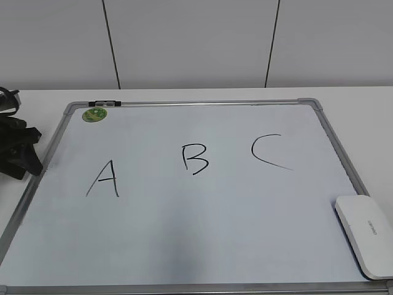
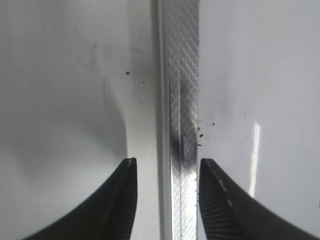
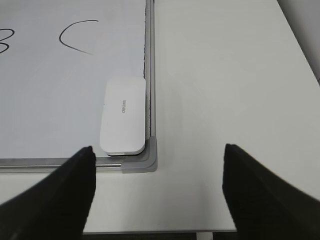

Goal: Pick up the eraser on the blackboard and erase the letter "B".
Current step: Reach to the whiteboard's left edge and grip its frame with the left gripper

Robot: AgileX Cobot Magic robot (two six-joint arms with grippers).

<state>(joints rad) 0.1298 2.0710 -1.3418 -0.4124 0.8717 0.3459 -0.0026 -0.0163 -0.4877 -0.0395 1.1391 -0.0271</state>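
My right pincer (image 3: 157,192) gapes wide, empty, above the table (image 3: 225,75). The eraser (image 3: 124,116) lies in the blackboard (image 3: 50,100) corner; my left pincer (image 2: 167,200) straddles its frame (image 2: 180,100), open.

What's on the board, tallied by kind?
Handwritten letters: 3 (A, B, C)
Eraser: 1
Green magnet: 1
Total: 5, all on the whiteboard
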